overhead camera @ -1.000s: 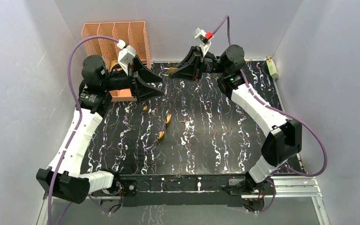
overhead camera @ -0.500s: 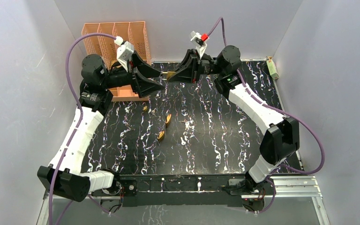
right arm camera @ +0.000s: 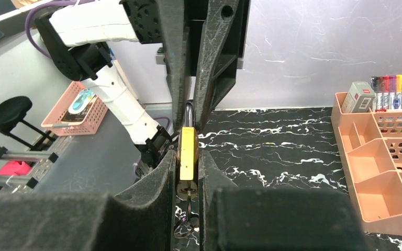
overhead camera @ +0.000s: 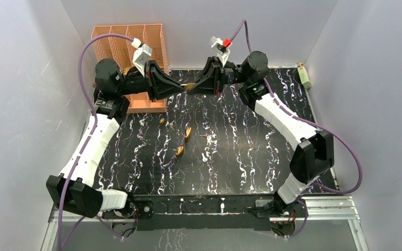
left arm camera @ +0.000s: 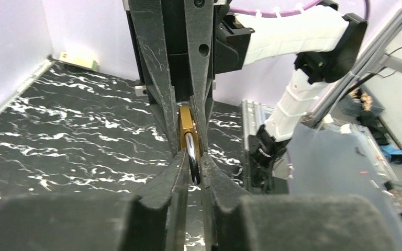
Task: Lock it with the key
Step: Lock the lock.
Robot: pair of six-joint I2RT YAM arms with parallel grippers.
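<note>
Padlock (right arm camera: 188, 151) is held in the air over the far middle of the table (overhead camera: 251, 157), gripped from both sides. I see my right gripper (right arm camera: 188, 159) clamped on its brass body and my left gripper (left arm camera: 192, 157) closed on the shackle (left arm camera: 192, 149). The key (right arm camera: 188, 198) sits in the body's end. Spare padlocks (overhead camera: 188, 132) lie on the table nearer me.
</note>
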